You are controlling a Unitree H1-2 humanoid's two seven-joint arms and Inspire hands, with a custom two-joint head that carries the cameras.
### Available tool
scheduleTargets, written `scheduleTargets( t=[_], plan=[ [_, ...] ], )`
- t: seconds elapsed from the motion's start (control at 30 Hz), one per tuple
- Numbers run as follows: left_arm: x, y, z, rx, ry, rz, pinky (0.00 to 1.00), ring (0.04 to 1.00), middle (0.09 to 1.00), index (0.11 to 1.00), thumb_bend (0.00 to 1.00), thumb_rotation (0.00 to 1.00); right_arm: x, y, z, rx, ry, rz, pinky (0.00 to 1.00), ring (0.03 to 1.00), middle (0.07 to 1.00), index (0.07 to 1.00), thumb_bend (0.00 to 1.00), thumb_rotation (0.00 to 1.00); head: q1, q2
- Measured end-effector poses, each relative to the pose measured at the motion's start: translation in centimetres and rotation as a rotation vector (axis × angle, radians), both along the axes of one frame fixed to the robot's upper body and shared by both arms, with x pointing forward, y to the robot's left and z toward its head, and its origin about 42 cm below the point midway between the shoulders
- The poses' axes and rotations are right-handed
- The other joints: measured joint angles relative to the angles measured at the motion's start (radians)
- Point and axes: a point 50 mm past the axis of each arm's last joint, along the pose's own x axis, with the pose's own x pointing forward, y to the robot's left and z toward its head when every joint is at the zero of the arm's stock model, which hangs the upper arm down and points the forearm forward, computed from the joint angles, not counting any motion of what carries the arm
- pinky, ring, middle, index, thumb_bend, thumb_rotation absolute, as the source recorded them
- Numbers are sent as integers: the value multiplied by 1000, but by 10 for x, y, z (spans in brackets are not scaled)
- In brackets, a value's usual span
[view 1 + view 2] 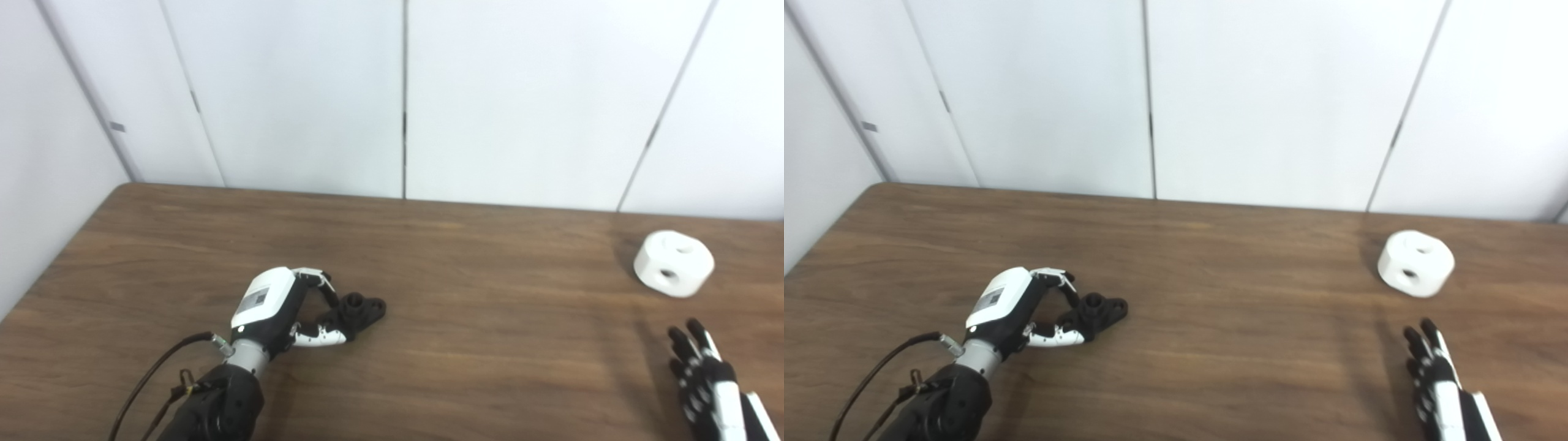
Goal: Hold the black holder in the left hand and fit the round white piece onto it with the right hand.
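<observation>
While you watch from the head cameras, the biggest thing before you is the brown wooden table [465,343], filling the lower half of both views, with white wall panels [294,92] standing behind its far edge. Next in size is your left arm [214,398], coming in from about 7 o'clock, black at the forearm with a dark cable [153,373] looping beside it near the wrist. Your left hand [278,306] sits low on the table at roughly 8 o'clock from the middle of the picture; its white back faces up and its fingers [318,282] and thumb curl round toward the holder [361,309]. The fingertips meet the near end of the holder, which lies on the wood with its far end pointing toward 3 o'clock; you cannot tell whether the hand has truly clamped it or only touches it. Your right hand [704,380] shows at about 4 o'clock, partly cut off by the bottom corner, fingers straight, spread apart and pointing toward 12 o'clock, holding nothing. Smaller again is the white piece [674,263], a round puck with dark holes in its top and side, resting on the table at 3 o'clock, beyond the right fingertips and apart from them. It lies well apart from the holder, across the table's width.
</observation>
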Motion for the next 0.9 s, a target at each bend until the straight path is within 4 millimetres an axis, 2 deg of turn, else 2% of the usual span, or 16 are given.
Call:
scheduleTargets(
  t=[0.13, 0.3, 0.4, 0.6, 0.7, 0.9],
  plan=[
    [-13, -23, -2, 13, 19, -77, 890, 885, 791, 487, 516, 63, 1, 7, 1, -1, 7, -7, 1000, 1000, 959, 998, 595, 1000, -34, 25],
    [-29, -51, -3, -44, 42, -144, 885, 895, 795, 487, 516, 61, 3, 16, 5, 5, 21, -2, 1000, 1000, 952, 992, 596, 1000, -75, 57],
    [-37, -63, -4, -67, 52, -173, 947, 895, 795, 487, 515, 61, 5, 19, 7, 0, 27, 0, 1000, 997, 946, 991, 607, 1000, -98, 75],
    [-54, -75, -10, -55, 47, -197, 995, 885, 793, 487, 516, 63, 7, 26, 12, -17, 39, 7, 1000, 999, 945, 993, 598, 1000, -133, 101],
    [-59, -80, -12, -55, 38, -214, 1000, 889, 799, 487, 515, 63, 8, 29, 13, -18, 50, 8, 1000, 1000, 943, 988, 618, 1000, -158, 124],
    [-67, -88, -15, -69, 24, -254, 997, 880, 793, 486, 517, 62, 11, 30, 15, -32, 57, 2, 1000, 1000, 947, 992, 620, 1000, -183, 144]
  ],
)
